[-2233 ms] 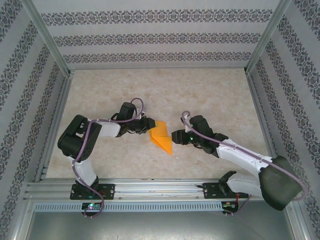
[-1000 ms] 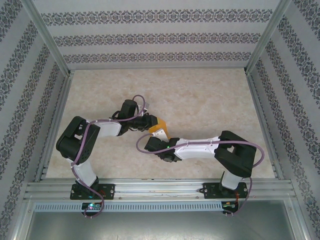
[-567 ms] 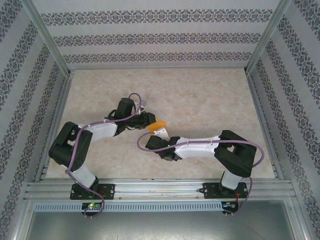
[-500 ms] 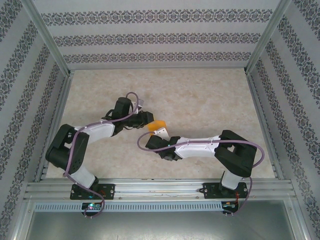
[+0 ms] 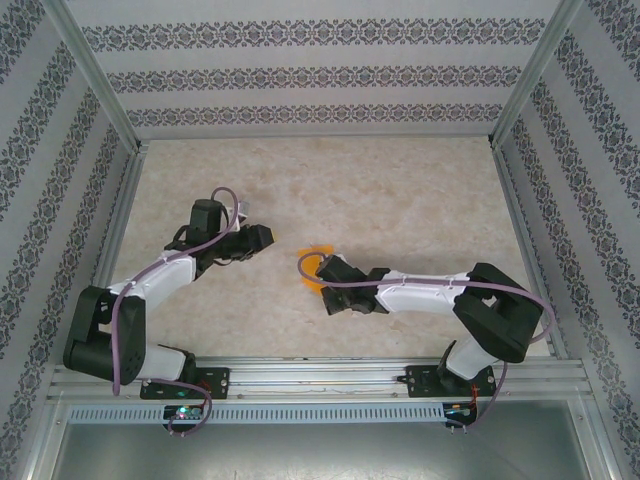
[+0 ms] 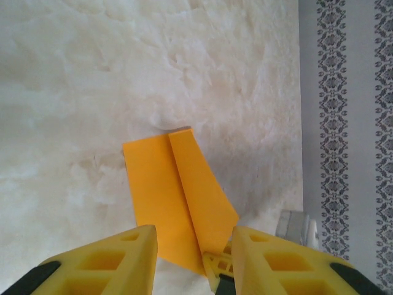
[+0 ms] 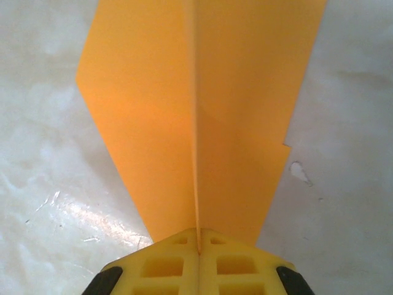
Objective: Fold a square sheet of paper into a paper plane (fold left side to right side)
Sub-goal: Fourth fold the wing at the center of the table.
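The paper plane (image 5: 314,266) sits near the middle of the table (image 5: 400,190), already a narrow dart, so the step in hand looks to be sharpening its centre ridge. The table gives you bare room on every side. The patterned walls (image 5: 300,75) and the frame rail (image 5: 112,230) are well apart from both grippers.

Your right arm (image 5: 430,295) reaches in low from the right. The right gripper (image 7: 198,236) is clenched on the ridge at the narrow end of the paper plane (image 7: 196,123), with a wing spread to either side. Keep that pinch square on the crease and slide along it rather than tugging. Paper this thin will likely buckle, or tear at the small step in one wing's edge.

The left gripper (image 6: 195,244) stands released, jaws apart, near the paper plane (image 6: 178,196) and gripping nothing. You could use it to pin a wing flat if the dart slides.
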Tool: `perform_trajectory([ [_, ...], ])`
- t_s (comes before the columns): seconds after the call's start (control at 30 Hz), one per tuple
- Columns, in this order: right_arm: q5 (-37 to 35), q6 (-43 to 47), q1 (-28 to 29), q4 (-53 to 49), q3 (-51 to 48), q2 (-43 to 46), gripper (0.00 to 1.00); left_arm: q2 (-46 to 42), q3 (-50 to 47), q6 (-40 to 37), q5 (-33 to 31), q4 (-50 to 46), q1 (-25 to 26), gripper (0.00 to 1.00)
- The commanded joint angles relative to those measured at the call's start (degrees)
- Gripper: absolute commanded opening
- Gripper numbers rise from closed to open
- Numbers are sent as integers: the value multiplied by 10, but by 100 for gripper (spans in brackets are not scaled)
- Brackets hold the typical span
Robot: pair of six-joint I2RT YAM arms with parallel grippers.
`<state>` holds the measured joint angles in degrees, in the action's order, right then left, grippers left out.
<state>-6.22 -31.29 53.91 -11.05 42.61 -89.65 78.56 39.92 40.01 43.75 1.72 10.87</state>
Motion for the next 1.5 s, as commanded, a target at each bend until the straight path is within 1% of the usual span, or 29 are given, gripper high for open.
perform_trajectory([
  [0.0,90,9,-20,45,-20,10,0,-10,-17,-29,24,-33,-3,37],
  [0.23,172,1,-54,100,-51,20,0,-2,-39,-25,46,-12,7,37],
  [0.5,299,-18,-115,151,-83,14,0,41,-37,2,45,40,63,38],
  [0.73,372,-25,-152,177,-98,10,0,92,-18,25,33,84,113,41],
  [0.9,389,-26,-165,187,-102,-5,0,135,9,36,22,106,147,42],
  [1.07,395,-32,-168,202,-107,-12,0,169,32,39,8,112,166,43],
  [1.47,395,-34,-171,206,-106,-22,0,228,74,26,-17,86,190,43],
])
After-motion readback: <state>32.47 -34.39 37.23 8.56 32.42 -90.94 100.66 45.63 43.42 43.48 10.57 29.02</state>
